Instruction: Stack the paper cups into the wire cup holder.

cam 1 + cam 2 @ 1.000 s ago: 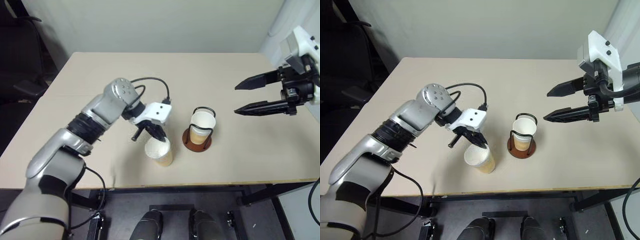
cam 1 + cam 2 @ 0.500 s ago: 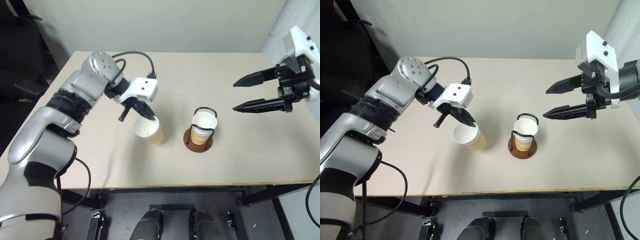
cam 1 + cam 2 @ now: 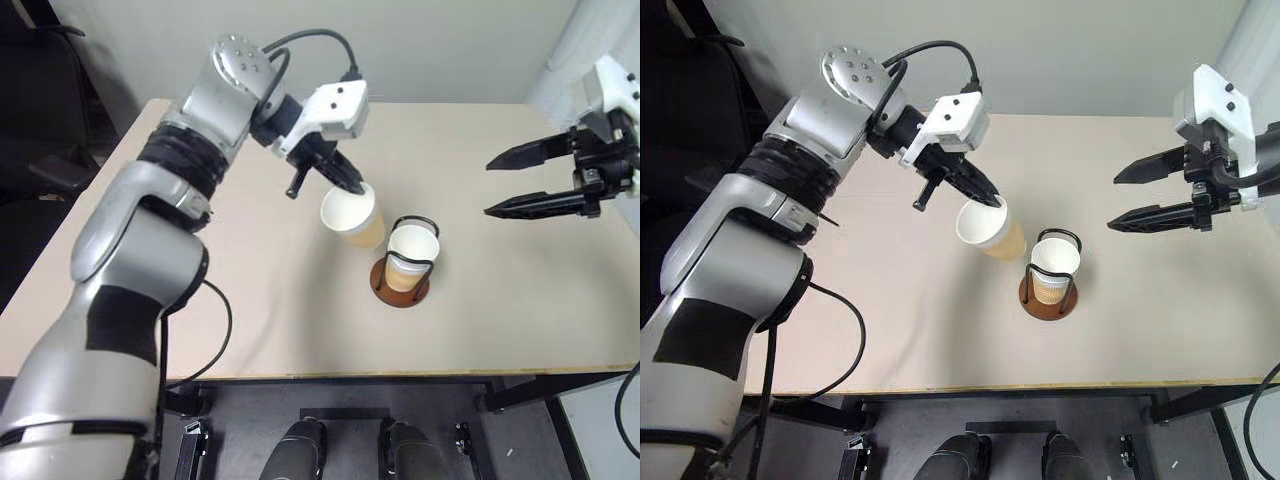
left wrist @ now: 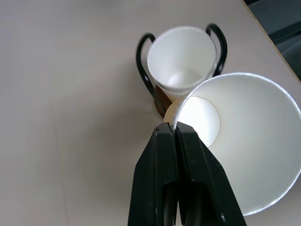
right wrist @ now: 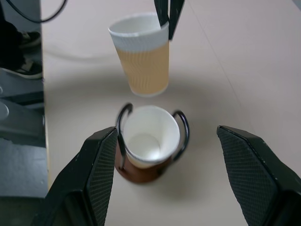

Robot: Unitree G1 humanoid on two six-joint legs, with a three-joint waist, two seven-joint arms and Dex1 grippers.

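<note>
My left gripper (image 3: 352, 187) is shut on the white rim of a tan-orange paper cup (image 3: 354, 217). It holds the cup tilted in the air, just left of and above the wire cup holder (image 3: 386, 286). The left wrist view shows the black fingers (image 4: 162, 160) pinching the rim of the held cup (image 4: 244, 155). The holder's black loops surround a second paper cup (image 3: 412, 246) standing upright on the reddish-brown base. My right gripper (image 3: 489, 186) hangs open to the right of the holder, with nothing between its fingers (image 5: 94, 174).
The beige table (image 3: 250, 300) has its front edge close below the holder. A dark chair (image 3: 50, 170) stands off the table's left side. A black cable (image 3: 300, 40) loops above my left wrist.
My left gripper has lifted the cup off the table and carried it up and to the right, close to the holder. The right gripper has drifted slightly to the right, still open.
</note>
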